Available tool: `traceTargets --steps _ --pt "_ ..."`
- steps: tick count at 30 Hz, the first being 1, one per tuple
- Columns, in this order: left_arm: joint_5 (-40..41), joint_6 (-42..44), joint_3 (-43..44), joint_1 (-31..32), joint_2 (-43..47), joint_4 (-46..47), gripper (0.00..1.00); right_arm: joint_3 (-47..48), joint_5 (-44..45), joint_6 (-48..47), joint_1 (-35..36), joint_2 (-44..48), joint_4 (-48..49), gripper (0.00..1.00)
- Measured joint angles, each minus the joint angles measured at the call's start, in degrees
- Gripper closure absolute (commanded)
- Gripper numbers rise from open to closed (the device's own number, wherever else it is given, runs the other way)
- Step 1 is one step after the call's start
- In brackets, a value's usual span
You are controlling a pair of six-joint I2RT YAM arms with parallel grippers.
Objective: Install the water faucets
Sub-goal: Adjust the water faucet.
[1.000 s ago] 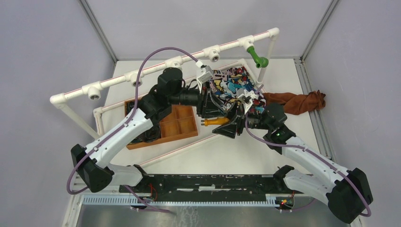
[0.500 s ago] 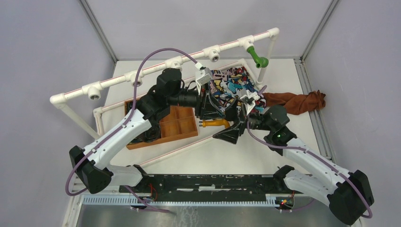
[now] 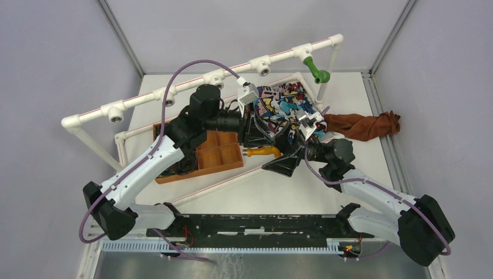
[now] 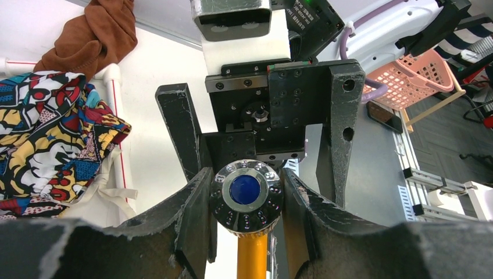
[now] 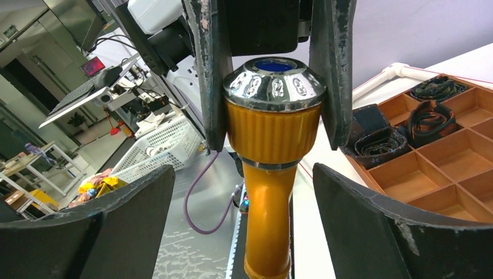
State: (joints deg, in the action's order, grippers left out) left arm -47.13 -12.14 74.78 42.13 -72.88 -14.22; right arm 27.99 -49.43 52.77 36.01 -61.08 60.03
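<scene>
An orange-yellow water faucet (image 3: 263,151) hangs over the table's middle, chrome knob with a blue cap (image 4: 245,193) towards the left arm. My left gripper (image 3: 251,144) is shut on that knob, one finger (image 5: 209,75) on each side. My right gripper (image 5: 247,226) is open. Its fingers (image 5: 372,221) flank the faucet's orange body (image 5: 268,197) without touching it. A green water faucet (image 3: 317,71) sits in the end fitting of the white pipe rail (image 3: 192,86). The rail's other T-fittings (image 3: 264,65) have open threaded mouths.
A brown compartment tray (image 3: 224,156) with rolled belts lies under the left arm. A patterned cloth (image 3: 283,106) and a brown cloth (image 3: 367,125) lie behind the grippers. A black rail (image 3: 261,224) runs along the near edge.
My right gripper has opened off the orange faucet and drawn back a little. The left gripper keeps its hold on the knob and has shifted slightly left.
</scene>
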Motion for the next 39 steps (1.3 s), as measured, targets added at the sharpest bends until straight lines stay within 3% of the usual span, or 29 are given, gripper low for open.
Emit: traceTargets --steps 4,11,17,25,31,35,36,37,39 --pt "0.0 0.02 -0.17 -0.07 0.15 -0.07 0.98 0.81 0.13 -0.61 0.0 0.2 -1.55 0.15" --pt "-0.07 0.04 -0.17 -0.07 0.31 -0.22 0.98 3.65 0.15 -1.16 0.9 -1.18 -2.45 0.44" --pt "-0.98 0.07 -0.17 -0.07 0.31 -0.59 0.98 4.96 0.0 -1.77 2.03 -3.13 -4.66 0.51" --pt "-1.55 1.53 -0.04 -0.33 0.31 -1.75 0.98 5.53 -0.07 -3.21 2.14 -3.17 -7.67 0.87" --pt "-1.53 2.4 -0.02 -0.37 0.28 -2.43 0.98 5.53 -0.11 -3.61 2.16 -3.17 -8.55 1.0" --pt "-1.55 2.43 -0.02 -0.37 0.26 -2.62 0.98 5.53 -0.04 -3.98 2.27 -3.15 -8.92 1.0" --pt "-1.55 2.43 -0.02 -0.39 0.24 -2.73 0.97 5.53 0.0 -4.17 2.32 -3.13 -9.11 1.0" --pt "-1.53 2.43 -0.02 -0.39 0.24 -2.89 0.89 5.53 0.07 -4.37 2.4 -3.04 -9.44 1.0" --pt "-1.51 2.43 0.07 -0.42 0.2 -3.28 0.65 5.53 0.39 -4.85 2.54 -2.71 -10.21 1.0"
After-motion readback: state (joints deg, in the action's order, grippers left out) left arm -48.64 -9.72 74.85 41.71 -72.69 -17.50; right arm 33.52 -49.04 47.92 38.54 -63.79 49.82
